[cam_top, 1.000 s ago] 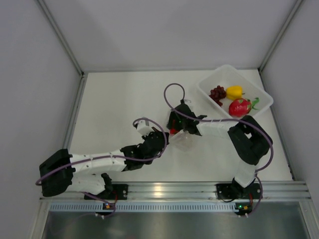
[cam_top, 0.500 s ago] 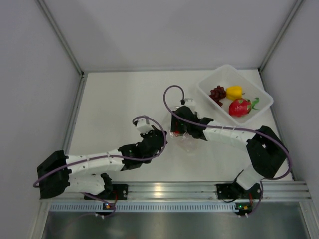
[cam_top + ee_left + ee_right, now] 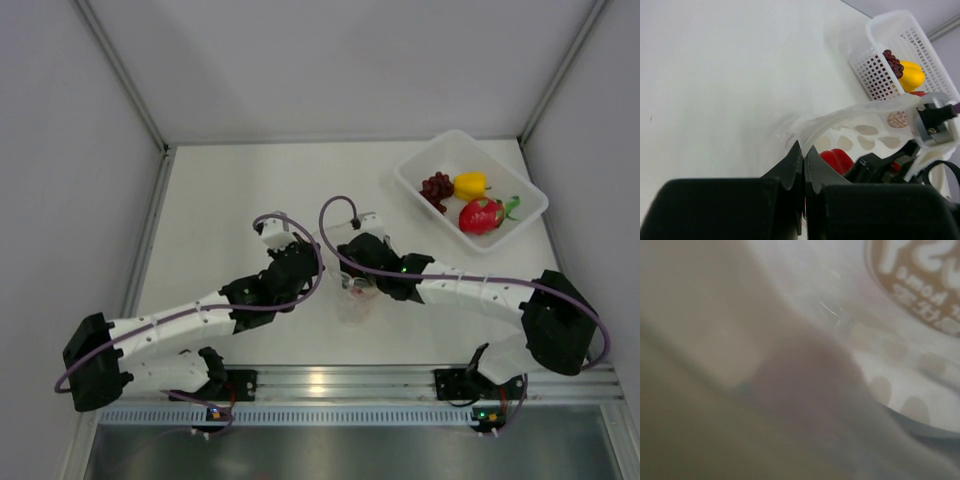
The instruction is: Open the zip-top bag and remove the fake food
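Note:
The zip-top bag (image 3: 351, 302) lies crumpled at the table's middle between both grippers. In the left wrist view my left gripper (image 3: 804, 151) is shut on the bag's zip rim (image 3: 850, 116), which arches up to the right. A red pepper (image 3: 836, 159) lies inside the bag; it also shows in the top view (image 3: 356, 292). My right gripper (image 3: 358, 272) sits at the bag's other side, its black body (image 3: 879, 167) right beside the pepper. The right wrist view shows only blurred printed plastic (image 3: 910, 285) against the lens; its fingers are hidden.
A white tray (image 3: 520, 222) stands at the back right with the purple grape bunch (image 3: 436, 188), yellow pepper (image 3: 470, 184) and pink-red fruit with green leaves (image 3: 481, 215). Its perforated wall (image 3: 875, 70) shows in the left wrist view. White walls enclose the table.
The left gripper has shifted slightly left and farther back, the right gripper and the bag slightly nearer. The right elbow has swung out further to the right; the left gripper has kept its hold on the bag.

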`<state>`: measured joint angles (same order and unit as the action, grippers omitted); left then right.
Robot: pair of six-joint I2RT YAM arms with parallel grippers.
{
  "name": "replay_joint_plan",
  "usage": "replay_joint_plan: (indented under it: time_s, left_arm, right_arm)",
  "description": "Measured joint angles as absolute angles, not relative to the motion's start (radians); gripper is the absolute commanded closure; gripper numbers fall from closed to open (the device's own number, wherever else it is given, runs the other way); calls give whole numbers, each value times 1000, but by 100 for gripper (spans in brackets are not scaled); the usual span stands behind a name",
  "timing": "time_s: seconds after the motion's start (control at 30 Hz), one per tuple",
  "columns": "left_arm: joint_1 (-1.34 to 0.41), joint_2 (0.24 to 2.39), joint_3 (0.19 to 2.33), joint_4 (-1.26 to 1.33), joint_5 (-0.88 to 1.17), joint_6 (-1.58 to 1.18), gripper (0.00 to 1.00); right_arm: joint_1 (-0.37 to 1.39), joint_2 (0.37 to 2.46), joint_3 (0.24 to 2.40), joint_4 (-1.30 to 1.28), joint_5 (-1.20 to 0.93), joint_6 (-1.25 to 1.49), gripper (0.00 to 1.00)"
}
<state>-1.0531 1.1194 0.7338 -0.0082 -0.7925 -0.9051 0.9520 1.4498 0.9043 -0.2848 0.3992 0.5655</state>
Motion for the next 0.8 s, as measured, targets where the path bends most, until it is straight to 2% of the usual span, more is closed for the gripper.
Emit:
replay_joint_plan:
  time_s: [0.43,0.8]
  left_arm:
    - [-1028,1203,745,18,-570,-838,100]
    - [-1028,1206,713,129,-460,-799,100]
  right_arm:
    - [986,1319,899,-259,430,522,61]
    - [952,1378,972,-256,516,489,62]
